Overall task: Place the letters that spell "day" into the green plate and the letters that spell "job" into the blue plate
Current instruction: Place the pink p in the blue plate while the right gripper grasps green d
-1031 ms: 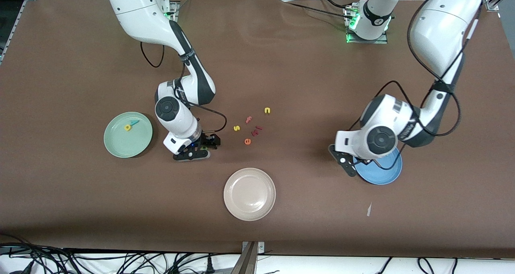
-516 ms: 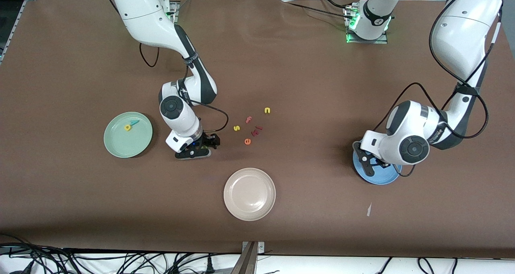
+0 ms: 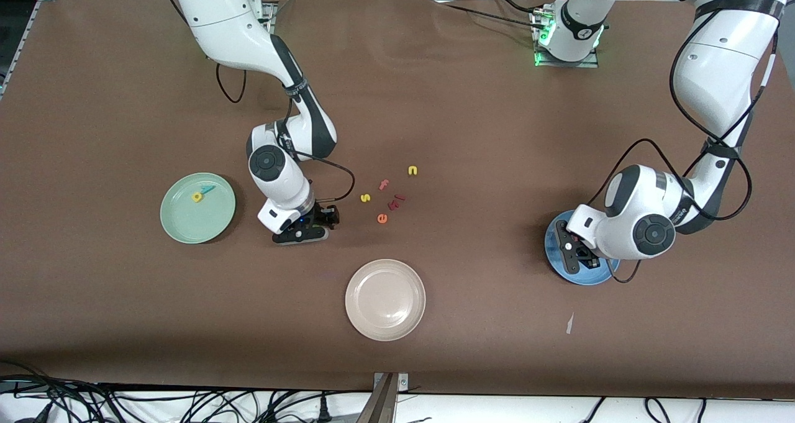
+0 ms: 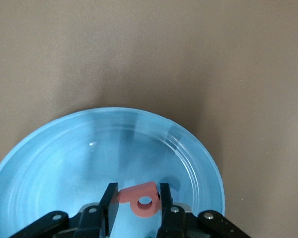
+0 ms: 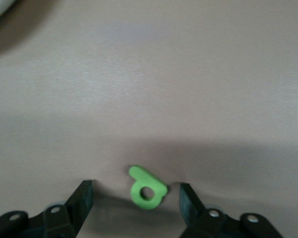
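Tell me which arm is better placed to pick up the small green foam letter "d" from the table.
The right. The right gripper is low over the brown table with its open fingers on either side of the small green foam letter "d". The left gripper holds the salmon-red foam "b" over the round blue plate.

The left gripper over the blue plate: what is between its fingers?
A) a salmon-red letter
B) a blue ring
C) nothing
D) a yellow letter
A: in the left wrist view the left gripper has the salmon-red "b" between its fingers, over the blue plate.
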Motion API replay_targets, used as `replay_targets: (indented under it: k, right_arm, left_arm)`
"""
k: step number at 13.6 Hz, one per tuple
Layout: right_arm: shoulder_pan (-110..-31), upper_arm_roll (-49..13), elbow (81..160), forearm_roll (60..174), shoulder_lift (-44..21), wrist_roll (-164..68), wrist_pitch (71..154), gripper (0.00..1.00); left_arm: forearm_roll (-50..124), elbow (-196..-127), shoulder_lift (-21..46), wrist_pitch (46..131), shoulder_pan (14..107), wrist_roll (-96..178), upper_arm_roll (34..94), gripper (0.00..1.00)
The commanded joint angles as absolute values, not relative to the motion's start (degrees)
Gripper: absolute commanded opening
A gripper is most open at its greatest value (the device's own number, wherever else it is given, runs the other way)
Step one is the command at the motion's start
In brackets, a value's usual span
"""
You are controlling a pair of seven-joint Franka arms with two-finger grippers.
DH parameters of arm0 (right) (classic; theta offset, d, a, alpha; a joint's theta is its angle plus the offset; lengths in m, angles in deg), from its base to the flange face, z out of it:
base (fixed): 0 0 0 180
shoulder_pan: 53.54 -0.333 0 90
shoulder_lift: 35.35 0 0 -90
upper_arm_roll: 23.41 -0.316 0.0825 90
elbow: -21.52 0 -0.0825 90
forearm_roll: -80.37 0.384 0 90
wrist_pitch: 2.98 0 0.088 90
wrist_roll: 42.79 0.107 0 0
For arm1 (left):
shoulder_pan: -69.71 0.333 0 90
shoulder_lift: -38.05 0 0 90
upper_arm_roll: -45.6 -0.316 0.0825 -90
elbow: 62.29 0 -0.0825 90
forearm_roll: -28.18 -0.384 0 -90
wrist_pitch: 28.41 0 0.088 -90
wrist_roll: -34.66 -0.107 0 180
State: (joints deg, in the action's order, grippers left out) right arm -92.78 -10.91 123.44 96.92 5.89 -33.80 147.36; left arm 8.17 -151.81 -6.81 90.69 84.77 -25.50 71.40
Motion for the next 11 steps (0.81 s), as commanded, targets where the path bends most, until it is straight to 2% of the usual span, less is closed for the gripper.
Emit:
replay_targets:
  k: [1, 4, 5, 8, 11]
  right_arm:
    - [-94.1, -10.2, 125.5, 96.6, 3.9, -34.1, 147.2, 0.79]
    - [-94.1, -10.2, 126.0, 96.6, 3.8, -34.5, 147.3, 0.75]
    - [-94.1, -9.9, 126.1, 96.6, 3.7, -35.6, 147.3, 0.67]
    - [-94.1, -9.4, 126.5, 96.6, 3.7, -36.4, 147.3, 0.51]
    - [-94.1, -9.3, 126.5, 96.6, 3.7, -36.4, 147.3, 0.40]
  left_arm:
    - [10.9, -151.5, -5.8, 90.4, 85.2, -30.9, 71.6, 1.00]
    - [12.2, -151.6, -5.8, 90.3, 85.2, -31.2, 71.5, 1.00]
    - [12.2, -151.6, -5.8, 90.3, 85.2, -31.2, 71.5, 1.00]
    - [12.3, -151.5, -5.7, 90.1, 84.9, -30.8, 71.5, 1.00]
    - [13.1, -151.2, -5.1, 89.2, 84.7, -30.6, 71.5, 1.00]
